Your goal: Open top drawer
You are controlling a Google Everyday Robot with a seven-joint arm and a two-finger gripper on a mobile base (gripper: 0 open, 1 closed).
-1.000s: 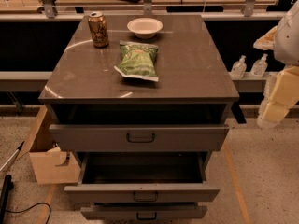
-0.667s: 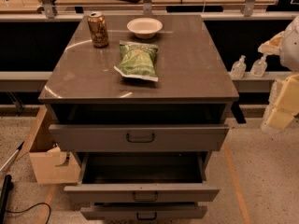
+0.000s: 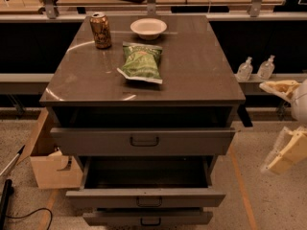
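Observation:
The top drawer (image 3: 144, 141) is the wide grey front just under the cabinet top (image 3: 201, 66), with a small dark loop handle (image 3: 144, 141) at its centre. It stands pulled out a little, with a dark gap above its front. The middle drawer (image 3: 145, 198) below is pulled out further and its box looks empty. The bottom drawer (image 3: 147, 218) sticks out slightly. My gripper (image 3: 285, 121) is at the right edge of the view, well right of the cabinet and apart from it. Its cream fingers (image 3: 280, 87) are spread open and hold nothing.
On the cabinet top stand a brown can (image 3: 100, 30), a white bowl (image 3: 148, 28) and a green chip bag (image 3: 141, 62). A cardboard box (image 3: 50, 164) sits on the floor at the left. Two clear bottles (image 3: 244, 70) stand on a ledge at the right.
My gripper has moved down. The drawers and the things on top have not moved.

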